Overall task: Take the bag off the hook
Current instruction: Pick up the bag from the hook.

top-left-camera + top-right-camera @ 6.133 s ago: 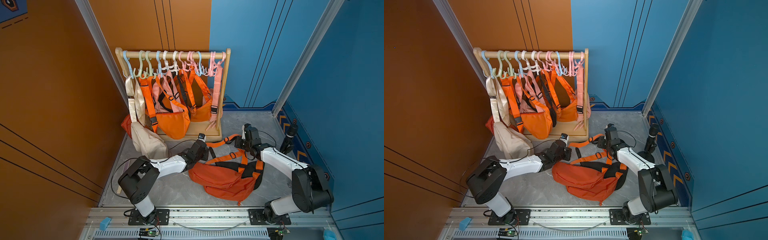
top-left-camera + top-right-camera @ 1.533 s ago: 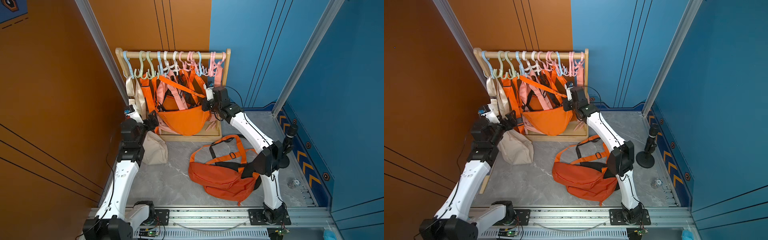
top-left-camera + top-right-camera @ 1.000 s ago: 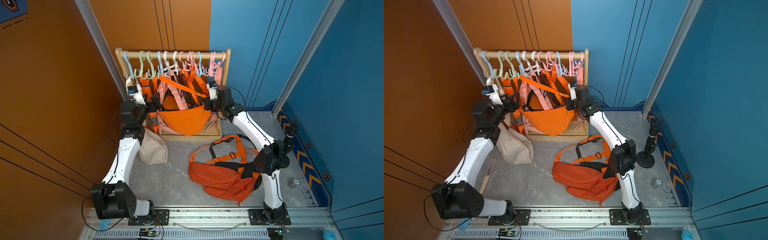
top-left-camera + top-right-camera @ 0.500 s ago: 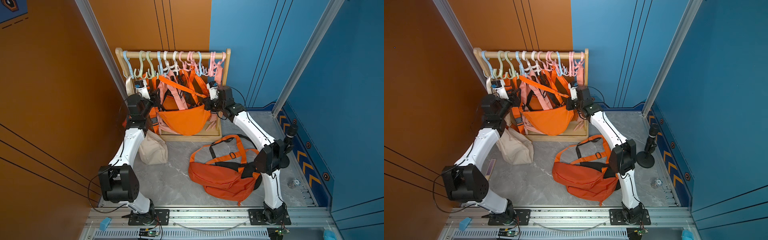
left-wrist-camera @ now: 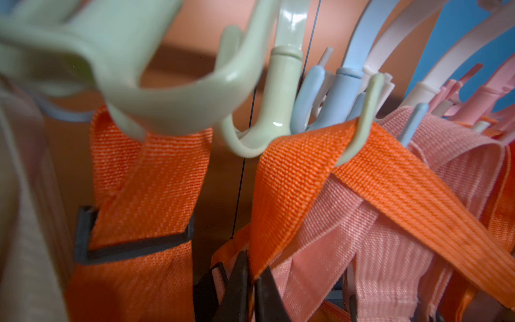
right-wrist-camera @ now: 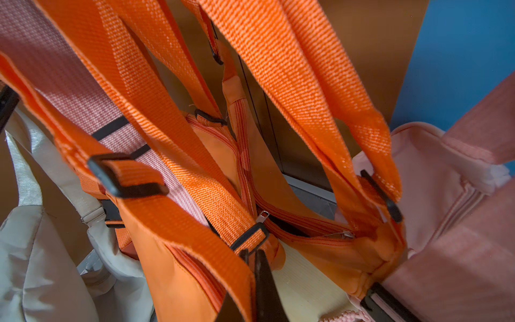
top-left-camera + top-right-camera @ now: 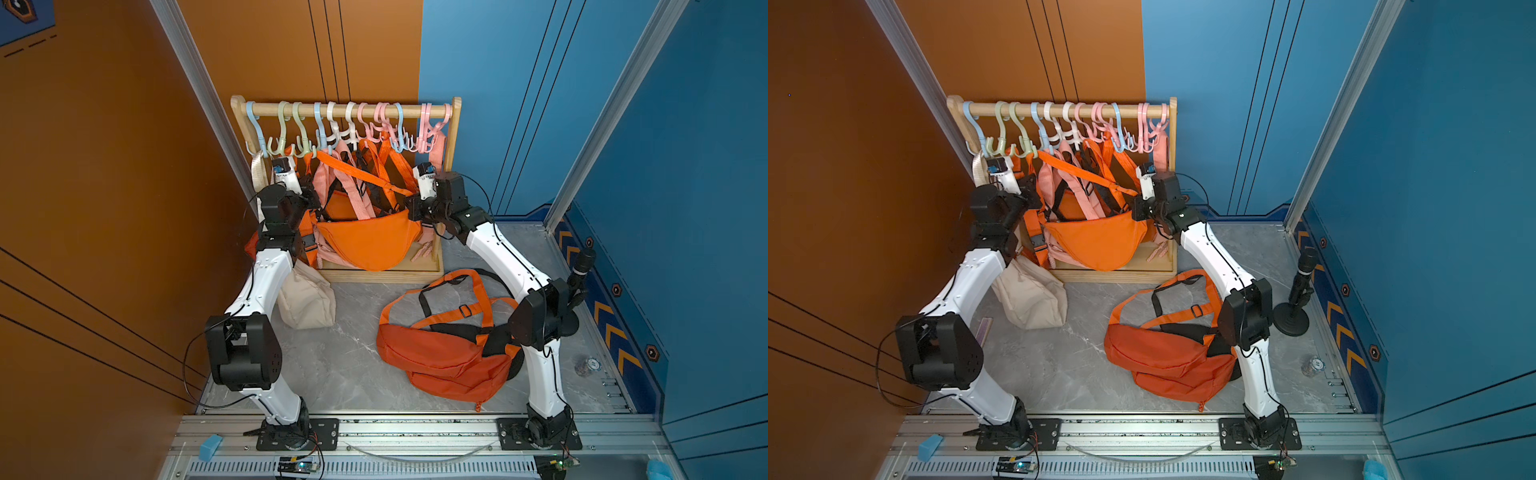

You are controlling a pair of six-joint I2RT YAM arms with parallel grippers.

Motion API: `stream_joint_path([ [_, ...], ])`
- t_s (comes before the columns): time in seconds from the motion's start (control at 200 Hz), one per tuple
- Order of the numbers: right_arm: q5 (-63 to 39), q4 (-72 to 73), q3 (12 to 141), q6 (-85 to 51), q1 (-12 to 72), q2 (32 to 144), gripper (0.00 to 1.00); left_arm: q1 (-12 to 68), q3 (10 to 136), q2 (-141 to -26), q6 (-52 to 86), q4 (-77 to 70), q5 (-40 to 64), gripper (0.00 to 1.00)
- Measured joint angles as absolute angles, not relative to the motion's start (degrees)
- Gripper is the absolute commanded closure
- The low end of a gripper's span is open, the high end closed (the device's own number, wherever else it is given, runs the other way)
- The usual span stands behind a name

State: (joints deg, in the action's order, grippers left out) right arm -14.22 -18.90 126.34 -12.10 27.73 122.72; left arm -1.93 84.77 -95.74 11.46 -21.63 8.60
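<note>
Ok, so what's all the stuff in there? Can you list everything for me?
Wooden rack: one, light wood, at the back of the floor.
Hooks: around eleven, blue, green, white and pink, on the rack's rail.
Hanging orange bag: one, orange, front of the rack, strap over a green hook.
Other hanging bags: number unclear, pink and orange, behind it.
Cream bag: one, cream, hanging on the rack beside the left arm.
Floor orange bag: one, orange, lying before the rack.
Black stand: one, black, by the blue wall.
Blue blocks: two, blue, at the front rail.
Left gripper: one, black, shut on the hanging orange bag's strap.
Right gripper: one, black, shut on that bag's other end.
</note>
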Motion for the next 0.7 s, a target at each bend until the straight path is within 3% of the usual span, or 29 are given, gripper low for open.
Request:
stream_joint_path([
  [0.701, -15.6, -18.9, 126.4, -13.1, 29.5, 122.7, 1.0, 2.0, 88.7, -93.1, 9.9, -19.7, 8.5, 1.0],
])
